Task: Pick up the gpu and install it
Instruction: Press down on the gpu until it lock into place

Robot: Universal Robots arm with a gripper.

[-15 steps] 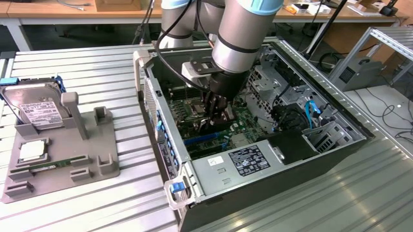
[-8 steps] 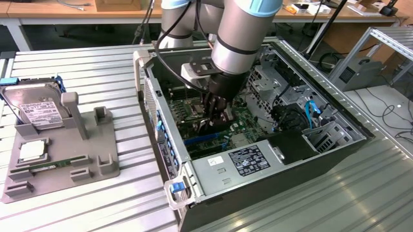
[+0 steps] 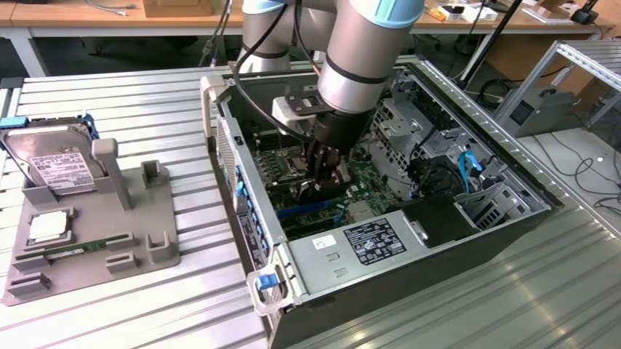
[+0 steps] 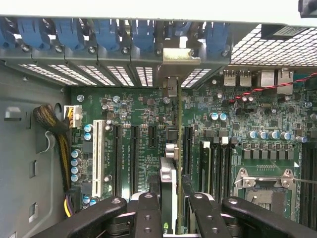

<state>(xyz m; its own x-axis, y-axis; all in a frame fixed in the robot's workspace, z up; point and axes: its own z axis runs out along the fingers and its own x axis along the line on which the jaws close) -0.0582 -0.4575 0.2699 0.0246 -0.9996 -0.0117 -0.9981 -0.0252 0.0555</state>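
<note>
The arm reaches down into the open case (image 3: 408, 218) lying on the worktop (image 3: 126, 94), and its pincer (image 3: 325, 178) sits low over the board (image 3: 359, 182), so in the exterior view the gpu is almost wholly hidden behind the black fingers and cannot be picked out there. In the wrist view the pincer (image 4: 170, 208) is closed on the gpu (image 4: 168, 183), one finger pad (image 4: 148, 213) on each flat face, and the card shows edge-on as a narrow slab standing upright between them. Its near end is cut off by the frame edge and by the fingers, so its full length cannot be seen. Its long axis runs from the pincer toward the case's rear wall, where the silvery bracket (image 4: 181, 62) stands at the row of vented slot covers (image 4: 109, 74) under the blue clips (image 4: 106, 34). The card's lower edge lies along the line of a black slot (image 4: 187, 144) on the board (image 4: 143, 114), with other black slots between it and the white slot (image 4: 98, 156); whether it is fully seated cannot be told. On the exterior view's left, well apart from the case, a grey holder (image 3: 97, 240) carries a hard drive (image 3: 58, 163).
</note>
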